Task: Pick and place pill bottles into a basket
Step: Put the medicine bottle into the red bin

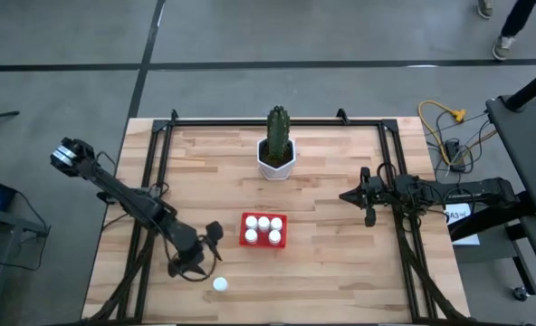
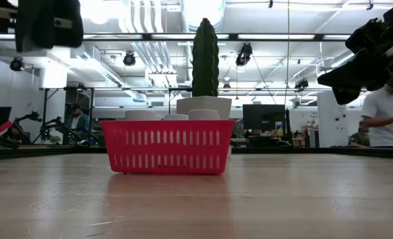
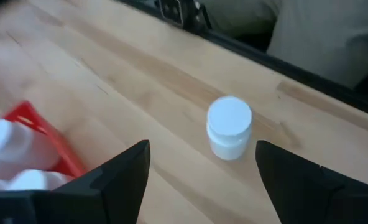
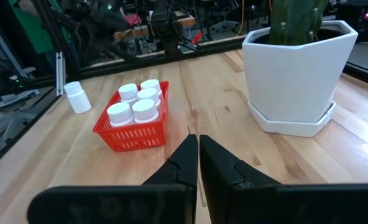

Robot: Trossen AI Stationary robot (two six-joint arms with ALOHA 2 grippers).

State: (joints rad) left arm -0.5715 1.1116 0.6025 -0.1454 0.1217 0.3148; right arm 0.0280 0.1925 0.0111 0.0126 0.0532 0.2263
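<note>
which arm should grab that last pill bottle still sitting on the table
Left. Its open end effector already faces the loose pill bottle by the table's near edge, close to the red basket. The right end effector is shut, waiting far across the table.

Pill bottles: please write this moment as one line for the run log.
pill bottles in basket: five | loose bottle: upright on table, outside basket | left end effector: open, beside loose bottle | right end effector: shut, waiting at right
</note>
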